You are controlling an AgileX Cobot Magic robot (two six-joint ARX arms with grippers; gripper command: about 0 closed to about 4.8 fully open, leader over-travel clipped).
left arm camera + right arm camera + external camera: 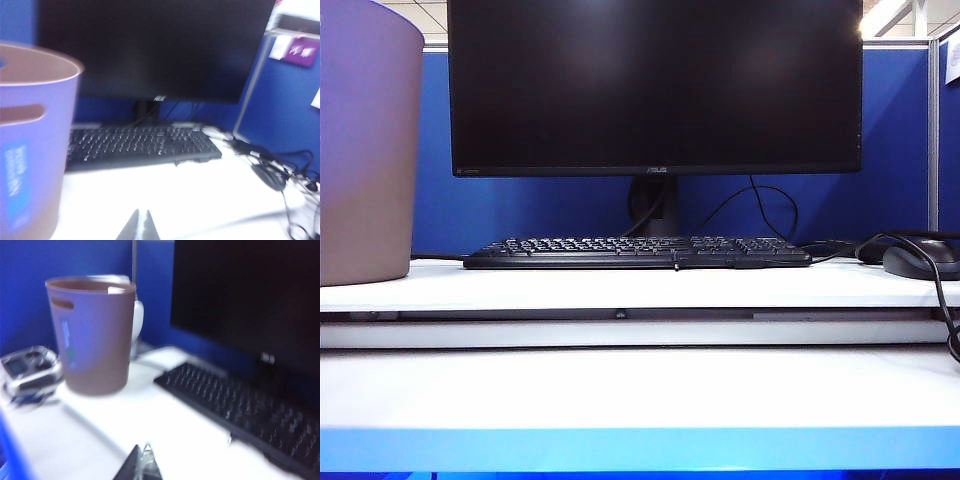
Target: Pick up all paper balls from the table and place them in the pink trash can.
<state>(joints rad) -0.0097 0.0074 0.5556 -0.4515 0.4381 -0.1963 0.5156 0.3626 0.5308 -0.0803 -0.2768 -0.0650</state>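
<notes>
**White desk with no paper wads showing, both grippers closed**

Blue partition walls close off the back of a white table with a stepped front ledge and a blue front edge. On the upper level we see a black monitor on its stand, a black keyboard just in front of it, and a dark mouse with trailing black cables at the right end.

On the left end of the table stands the pink trash can, upright, its rim wider than its base. From the left wrist view we see it close by, with a slot handle near the rim and a blue label on its side; the keyboard sits just beside it. From the right wrist view, which is blurred, the can stands well apart from the camera, and a small grey device lies on the table near its base.

We find no paper balls in any of the 3 views, and we cannot see into the can.

Our left gripper appears only as 2 fingertips pressed together above bare table, holding nothing. Our right gripper shows the same: tips together, nothing between them, above the white surface near the keyboard. Neither arm appears in the exterior view.
</notes>
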